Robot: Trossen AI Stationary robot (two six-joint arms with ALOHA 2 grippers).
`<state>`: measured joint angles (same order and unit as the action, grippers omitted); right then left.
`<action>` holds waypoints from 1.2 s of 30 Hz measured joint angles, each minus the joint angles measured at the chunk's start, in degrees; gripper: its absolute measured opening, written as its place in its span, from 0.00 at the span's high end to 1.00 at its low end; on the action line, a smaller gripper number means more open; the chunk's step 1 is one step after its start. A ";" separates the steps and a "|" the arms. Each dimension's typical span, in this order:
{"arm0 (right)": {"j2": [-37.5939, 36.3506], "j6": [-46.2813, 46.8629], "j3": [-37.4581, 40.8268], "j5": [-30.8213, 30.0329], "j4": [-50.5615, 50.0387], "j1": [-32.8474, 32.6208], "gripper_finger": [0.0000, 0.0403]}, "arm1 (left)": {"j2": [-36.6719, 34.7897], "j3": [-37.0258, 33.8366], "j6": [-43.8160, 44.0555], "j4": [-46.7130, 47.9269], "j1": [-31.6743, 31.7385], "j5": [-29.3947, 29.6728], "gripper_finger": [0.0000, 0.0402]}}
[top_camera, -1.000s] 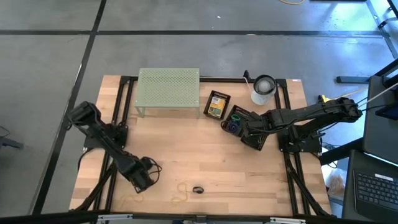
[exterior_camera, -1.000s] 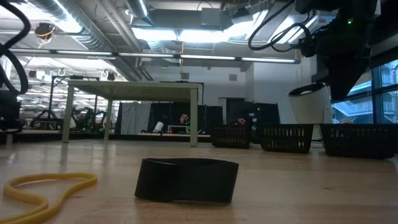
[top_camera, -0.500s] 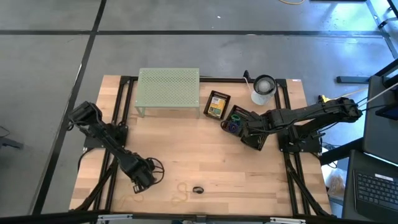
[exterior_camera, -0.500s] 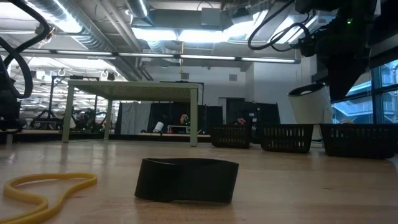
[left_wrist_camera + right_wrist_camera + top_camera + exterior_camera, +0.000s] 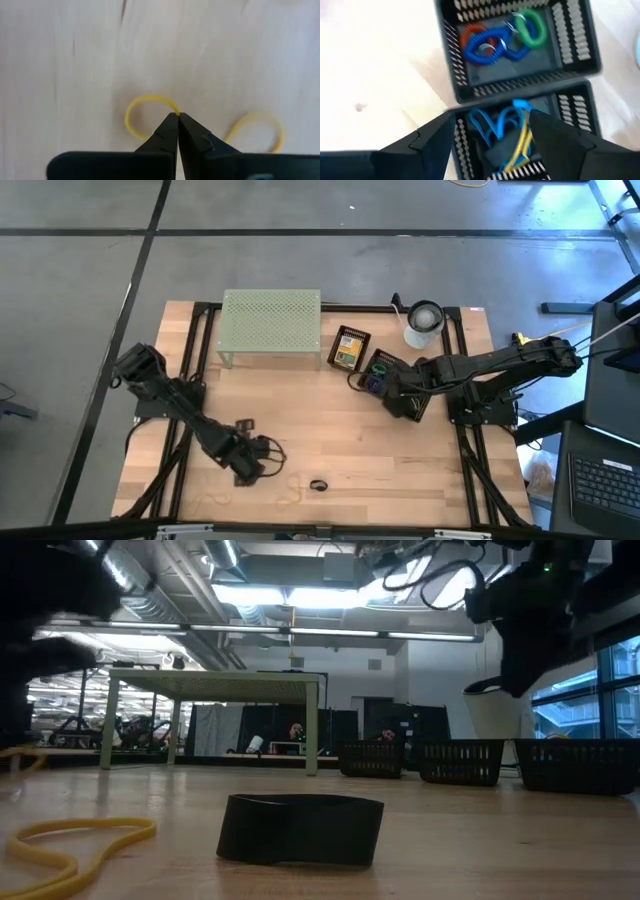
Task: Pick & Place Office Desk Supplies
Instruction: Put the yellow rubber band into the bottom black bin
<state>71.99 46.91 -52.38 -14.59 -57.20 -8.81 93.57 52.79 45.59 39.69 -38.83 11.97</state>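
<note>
Near the front edge of the table (image 5: 330, 430), the left gripper (image 5: 178, 116) is clenched on a yellow rubber band (image 5: 145, 102), its fingertips pinching the top of the loop. Just beside it lies a black band (image 5: 319, 485), with another yellow band (image 5: 70, 845) close by. Farther back on the right, the right gripper (image 5: 492, 122) hangs spread apart over black mesh baskets (image 5: 572, 45) holding blue, green and red coils.
</note>
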 joint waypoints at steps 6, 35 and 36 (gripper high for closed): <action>0.00 -4.02 0.00 -1.16 6.50 -0.01 0.36 | -0.14 3.61 -13.30 -7.05 4.82 9.30 1.00; 0.00 -16.35 0.00 -16.48 33.00 -2.70 0.37 | -0.40 27.42 -58.31 -34.34 11.93 37.92 0.99; 0.00 -17.80 0.00 -16.35 34.70 -2.98 0.37 | -0.40 27.43 -58.34 -34.51 11.93 37.95 0.99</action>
<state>71.99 29.10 -52.38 -30.94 -22.50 -11.79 93.17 80.23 -12.75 5.19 -26.89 49.92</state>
